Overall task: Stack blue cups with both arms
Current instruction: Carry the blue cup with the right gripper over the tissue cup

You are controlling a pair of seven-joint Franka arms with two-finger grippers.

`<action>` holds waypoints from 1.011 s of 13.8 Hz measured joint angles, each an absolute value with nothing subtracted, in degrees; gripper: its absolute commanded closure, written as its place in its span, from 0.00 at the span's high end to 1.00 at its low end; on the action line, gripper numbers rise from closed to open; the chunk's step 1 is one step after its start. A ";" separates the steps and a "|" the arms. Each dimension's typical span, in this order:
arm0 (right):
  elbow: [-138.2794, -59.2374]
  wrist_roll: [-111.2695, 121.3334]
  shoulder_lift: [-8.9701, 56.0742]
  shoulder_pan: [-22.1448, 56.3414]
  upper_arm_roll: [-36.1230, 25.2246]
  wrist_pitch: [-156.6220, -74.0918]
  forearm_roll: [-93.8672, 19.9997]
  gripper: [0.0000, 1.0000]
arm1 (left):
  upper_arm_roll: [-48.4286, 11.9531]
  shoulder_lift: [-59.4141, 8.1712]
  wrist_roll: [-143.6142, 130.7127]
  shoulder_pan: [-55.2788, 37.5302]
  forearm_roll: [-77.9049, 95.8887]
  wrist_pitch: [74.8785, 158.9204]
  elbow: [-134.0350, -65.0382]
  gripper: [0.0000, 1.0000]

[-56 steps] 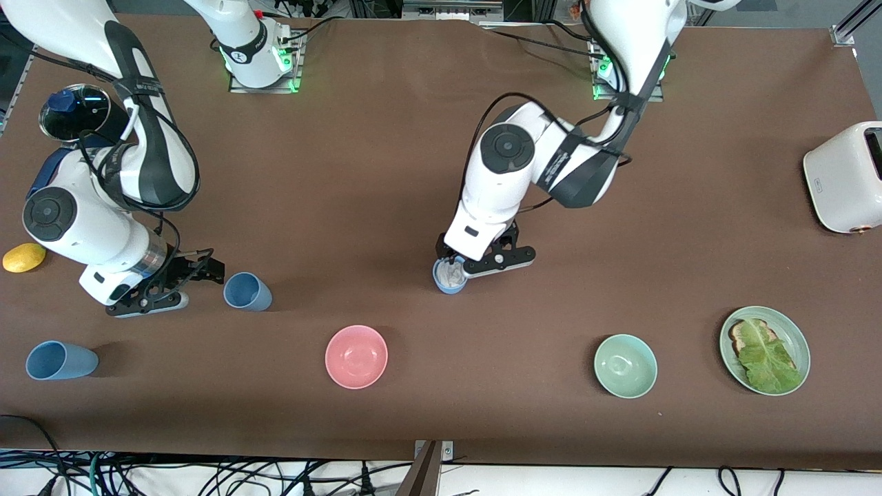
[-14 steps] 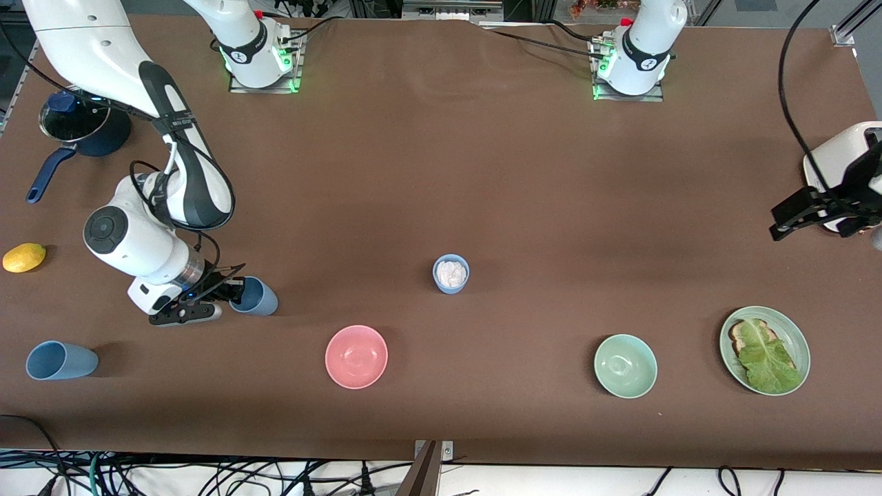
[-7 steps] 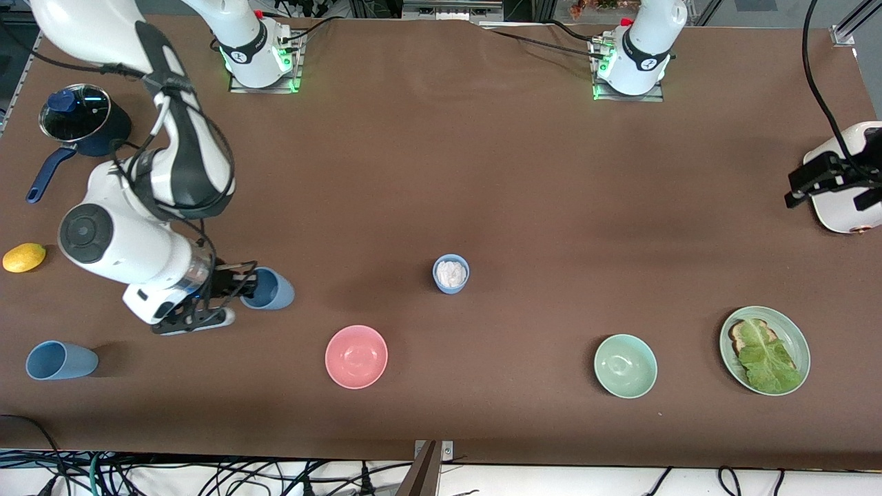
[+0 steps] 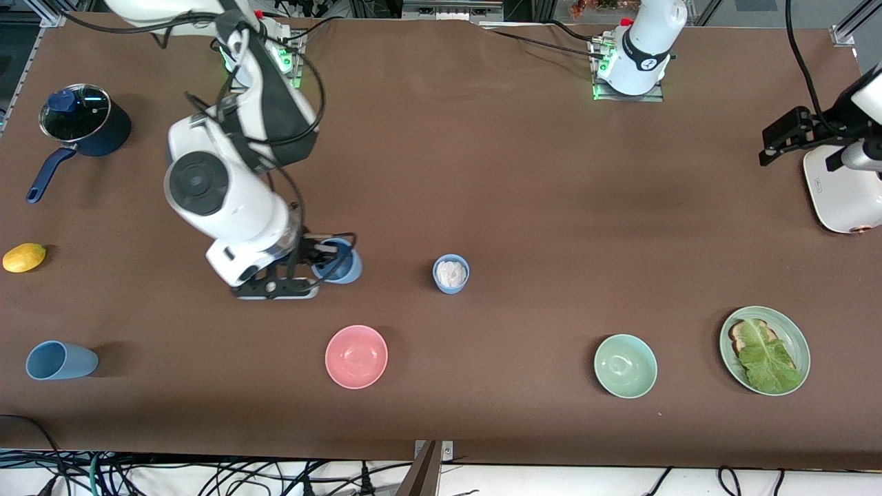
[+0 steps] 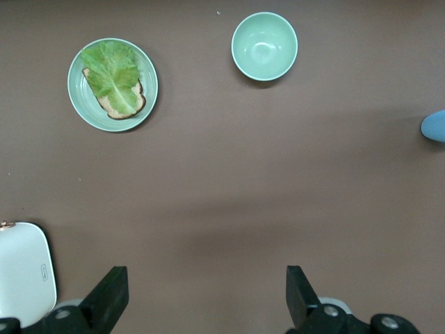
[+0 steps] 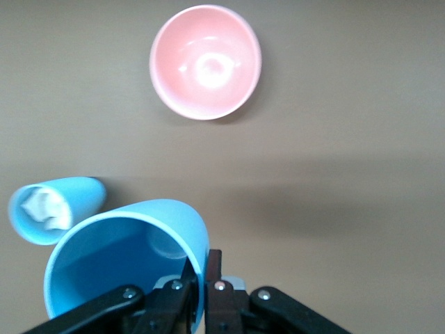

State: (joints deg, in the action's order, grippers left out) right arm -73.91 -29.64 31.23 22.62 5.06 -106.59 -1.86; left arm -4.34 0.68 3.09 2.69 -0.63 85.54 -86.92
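My right gripper [image 4: 318,265] is clamped on the rim of a light-blue matte plastic tumbler [image 4: 340,264], carried upright over the table. The target, a matching light-blue cup with white filling [image 4: 451,273], stands toward the left arm's end, path unobstructed. A pink bowl [image 4: 356,356] sits nearer the camera. A third blue cup [image 4: 60,360] stands upright. My left gripper [image 5: 205,296], fingers spread and empty, waits over the white toaster [image 4: 844,195].

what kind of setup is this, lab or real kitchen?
Likely a robotics lab bench: two white Franka arm bases bolted to a brown-covered table, loose black cables along its edge, kitchen props like a white toaster.
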 measured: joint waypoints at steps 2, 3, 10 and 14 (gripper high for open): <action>-72.18 -37.93 32.54 27.38 5.03 -107.48 -1.78 0.00 | -4.34 3.05 3.09 2.35 -0.63 85.55 -89.31 1.00; -71.04 -41.28 33.53 29.56 4.97 -107.69 -1.65 0.00 | -4.34 4.02 3.09 2.15 -0.63 85.53 -90.20 1.00; -68.83 -53.64 37.68 37.43 4.70 -110.41 0.98 0.00 | -4.35 6.05 3.09 -0.52 -0.66 83.01 -94.17 1.00; -68.79 -57.35 39.67 39.87 4.30 -113.51 2.86 0.00 | -4.09 5.23 3.09 -0.73 -0.66 84.16 -94.36 1.00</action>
State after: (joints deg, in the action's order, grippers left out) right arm -68.79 -57.35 39.67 39.87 4.30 -113.51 2.86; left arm -4.09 5.23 3.09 -0.73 -0.66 84.16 -94.36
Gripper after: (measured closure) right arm 0.947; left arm 0.000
